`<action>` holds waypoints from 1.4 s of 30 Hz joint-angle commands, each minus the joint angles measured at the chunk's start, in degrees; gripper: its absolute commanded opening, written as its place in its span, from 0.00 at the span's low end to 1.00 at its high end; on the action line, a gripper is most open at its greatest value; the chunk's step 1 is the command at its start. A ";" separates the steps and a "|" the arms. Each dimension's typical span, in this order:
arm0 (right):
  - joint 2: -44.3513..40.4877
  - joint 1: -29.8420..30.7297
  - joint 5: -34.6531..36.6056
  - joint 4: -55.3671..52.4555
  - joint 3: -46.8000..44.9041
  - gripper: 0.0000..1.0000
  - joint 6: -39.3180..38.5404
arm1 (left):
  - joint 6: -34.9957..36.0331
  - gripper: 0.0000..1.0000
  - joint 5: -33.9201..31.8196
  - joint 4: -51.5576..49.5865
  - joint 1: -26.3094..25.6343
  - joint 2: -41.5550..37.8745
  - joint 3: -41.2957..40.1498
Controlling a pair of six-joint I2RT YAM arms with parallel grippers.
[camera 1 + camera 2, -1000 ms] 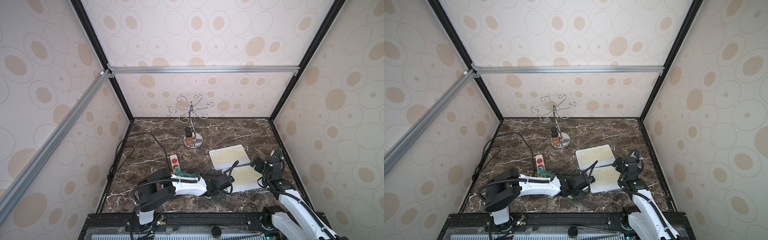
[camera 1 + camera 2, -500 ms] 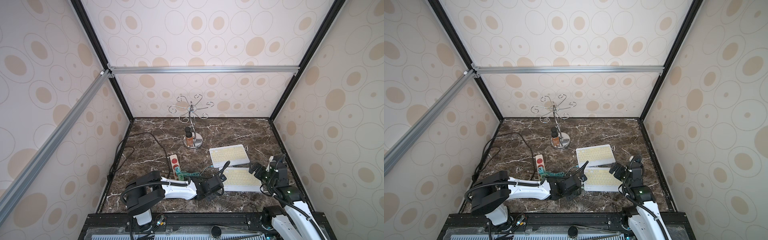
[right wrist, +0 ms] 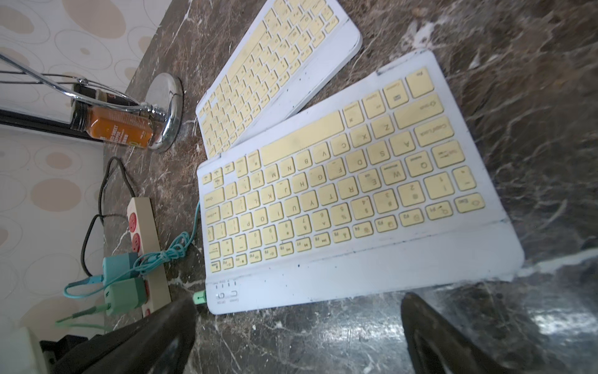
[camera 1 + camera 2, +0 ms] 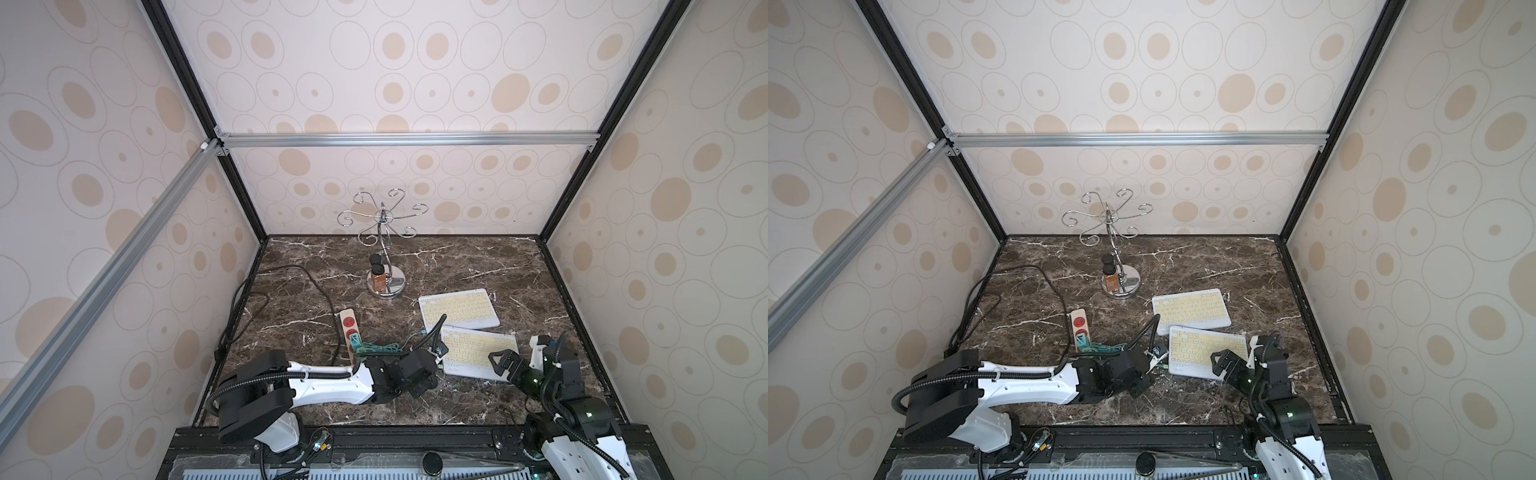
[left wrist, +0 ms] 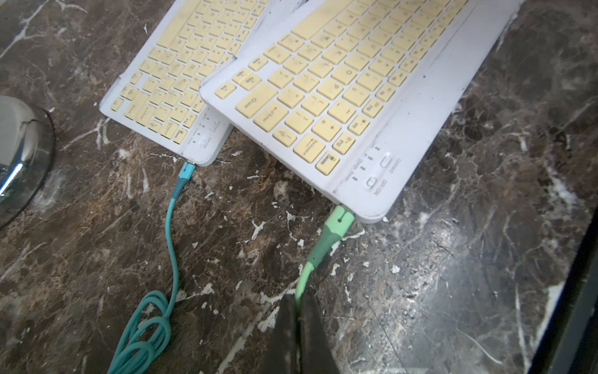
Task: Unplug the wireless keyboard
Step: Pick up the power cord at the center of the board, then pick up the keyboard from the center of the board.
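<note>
- left gripper (image 5: 299,307): jaws pinched shut on the green cable (image 5: 318,249). The grip is on the cord a little behind the strain relief, not on the green plug (image 5: 339,218).
- green plug: seated in the corner port of the near keyboard (image 5: 356,97), just beside its on/off switch. No gap shows in the left wrist view.
- near keyboard: flat on the marble table (image 4: 478,257), front right area, function row toward the robot.
- its far left corner meets the far keyboard (image 4: 457,311). Touching or overlapping, cannot tell which.
- right gripper (image 4: 505,365): jaws spread wide, holding nothing. In a top view it sits over the near keyboard's robot-side right corner, contact unclear. In the right wrist view both fingers (image 3: 155,333) frame that keyboard's robot-side edge.
- teal cable (image 5: 171,226): plugged into the far keyboard's corner, with slack coiled on the table.
- both cables run to two adapters (image 3: 123,281) on the power strip (image 4: 349,328), left of the keyboards.
- chrome stand (image 4: 384,249): further back at centre, with a spice bottle (image 4: 378,278) on its base, well apart from both arms.
</note>
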 commanded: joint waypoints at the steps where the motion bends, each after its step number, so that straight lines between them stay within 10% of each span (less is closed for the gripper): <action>1: -0.89 2.48 -2.11 -1.96 -0.66 1.00 3.49 | -0.66 0.00 -1.63 2.68 0.55 -1.93 -0.64; 6: 2.66 15.66 4.23 6.81 -3.70 1.00 10.50 | -1.02 0.00 -2.71 3.44 0.92 -2.89 -1.60; 15: 23.91 51.64 35.82 14.90 2.73 1.00 26.01 | -3.19 0.00 -2.37 3.56 4.30 -2.48 -2.85; 42: 31.77 56.74 41.15 46.58 -9.81 1.00 37.42 | -2.49 0.00 6.03 4.72 4.26 -2.45 -2.16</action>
